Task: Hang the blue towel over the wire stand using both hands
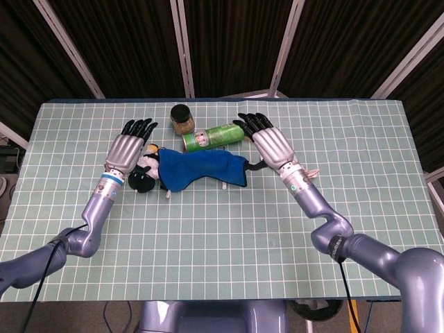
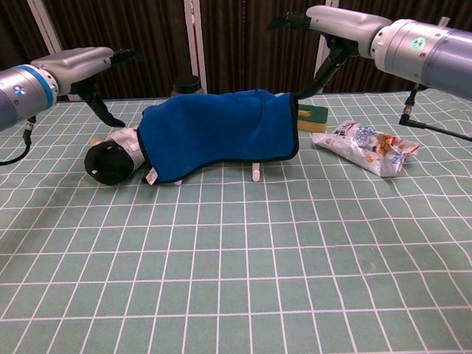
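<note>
The blue towel (image 1: 198,168) (image 2: 217,133) lies draped over the wire stand, hanging down its front. Only the stand's white feet (image 2: 255,174) show below the hem. My left hand (image 1: 126,148) (image 2: 81,63) hovers left of the towel with fingers spread, holding nothing. My right hand (image 1: 269,142) (image 2: 335,21) is raised right of the towel, fingers extended, touching nothing.
A black and white plush toy (image 1: 143,173) (image 2: 112,156) lies against the towel's left end. Behind it stand a dark-lidded jar (image 1: 182,118) and a green can on its side (image 1: 212,135). A green sponge (image 2: 315,118) and a crinkled snack bag (image 2: 366,146) lie to the right.
</note>
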Controlling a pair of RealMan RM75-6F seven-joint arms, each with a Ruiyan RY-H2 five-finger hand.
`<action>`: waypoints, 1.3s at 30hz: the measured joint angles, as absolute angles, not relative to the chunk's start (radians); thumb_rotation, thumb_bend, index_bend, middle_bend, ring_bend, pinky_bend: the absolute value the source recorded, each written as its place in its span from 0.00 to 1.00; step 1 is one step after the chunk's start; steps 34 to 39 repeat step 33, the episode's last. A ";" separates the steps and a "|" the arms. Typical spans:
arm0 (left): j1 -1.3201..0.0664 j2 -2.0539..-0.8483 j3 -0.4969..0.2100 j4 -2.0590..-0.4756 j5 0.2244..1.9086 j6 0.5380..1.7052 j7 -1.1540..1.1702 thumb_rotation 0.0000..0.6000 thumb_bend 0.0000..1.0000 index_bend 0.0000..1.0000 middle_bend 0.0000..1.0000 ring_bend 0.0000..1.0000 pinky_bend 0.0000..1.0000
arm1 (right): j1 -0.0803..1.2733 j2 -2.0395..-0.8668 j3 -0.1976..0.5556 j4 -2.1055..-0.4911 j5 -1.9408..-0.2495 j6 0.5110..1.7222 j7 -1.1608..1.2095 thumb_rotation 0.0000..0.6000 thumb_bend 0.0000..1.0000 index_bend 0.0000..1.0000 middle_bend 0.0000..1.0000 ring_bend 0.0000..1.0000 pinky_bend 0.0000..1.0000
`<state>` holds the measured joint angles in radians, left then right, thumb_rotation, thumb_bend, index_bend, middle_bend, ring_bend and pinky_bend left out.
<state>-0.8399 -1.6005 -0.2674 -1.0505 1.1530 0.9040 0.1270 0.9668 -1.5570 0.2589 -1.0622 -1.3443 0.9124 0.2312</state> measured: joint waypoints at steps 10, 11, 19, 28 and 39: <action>-0.714 -1.390 -0.251 -1.314 1.175 1.029 0.116 1.00 0.14 0.00 0.00 0.00 0.00 | 0.814 -1.348 0.195 -1.350 -1.406 1.072 0.140 1.00 0.00 0.08 0.00 0.00 0.00; -0.696 -1.363 -0.246 -1.351 1.184 1.050 0.114 1.00 0.14 0.00 0.00 0.00 0.00 | 0.790 -1.324 0.180 -1.367 -1.420 1.098 0.130 1.00 0.00 0.08 0.00 0.00 0.00; -0.513 -1.128 -0.184 -1.722 1.260 1.259 0.149 1.00 0.14 0.00 0.00 0.00 0.00 | 0.579 -1.205 0.071 -1.480 -1.547 1.363 0.094 1.00 0.00 0.07 0.00 0.00 0.00; -0.278 -1.038 -0.043 -1.942 1.382 1.517 0.313 1.00 0.14 0.00 0.00 0.00 0.00 | 0.349 -1.137 0.004 -1.590 -1.560 1.570 -0.004 1.00 0.00 0.00 0.00 0.00 0.00; -0.215 -1.074 -0.011 -1.947 1.431 1.586 0.337 1.00 0.14 0.00 0.00 0.00 0.00 | 0.282 -1.135 -0.009 -1.606 -1.568 1.625 -0.018 1.00 0.00 0.00 0.00 0.00 0.00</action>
